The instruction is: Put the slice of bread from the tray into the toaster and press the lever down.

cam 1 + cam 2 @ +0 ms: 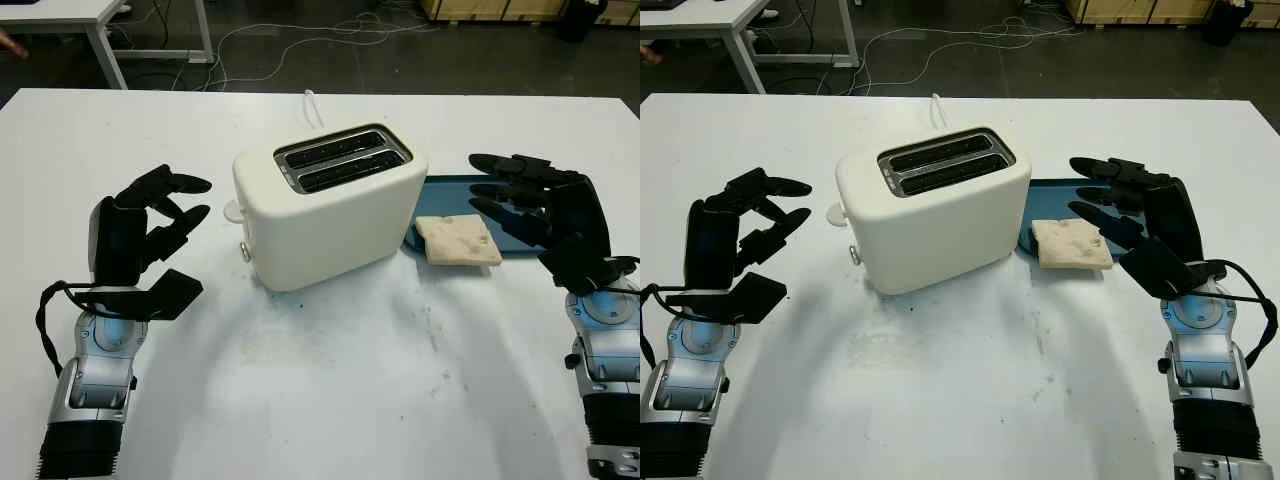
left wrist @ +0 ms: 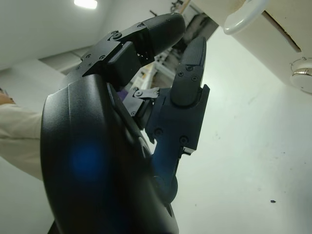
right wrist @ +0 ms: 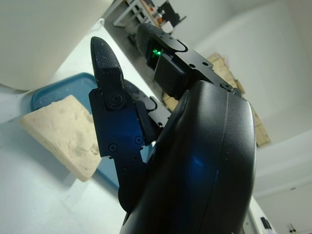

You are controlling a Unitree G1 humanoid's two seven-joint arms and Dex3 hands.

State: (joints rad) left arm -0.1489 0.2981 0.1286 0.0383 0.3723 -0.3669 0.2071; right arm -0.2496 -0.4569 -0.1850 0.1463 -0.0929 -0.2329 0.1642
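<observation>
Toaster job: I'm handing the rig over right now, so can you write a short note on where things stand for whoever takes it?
Left robot hand: mostly closed, holding nothing, over the table to the left of the toaster.
Right robot hand: open, holding nothing, over the blue tray, just right of the bread.
Slice of bread: lying on the tray's near edge, partly overhanging onto the table, right of the toaster.
Toaster: mid-table, both slots empty; lever on its left end.
Done: nothing yet.
Left: grasp the bread, drop it into a slot, press the lever down.
</observation>
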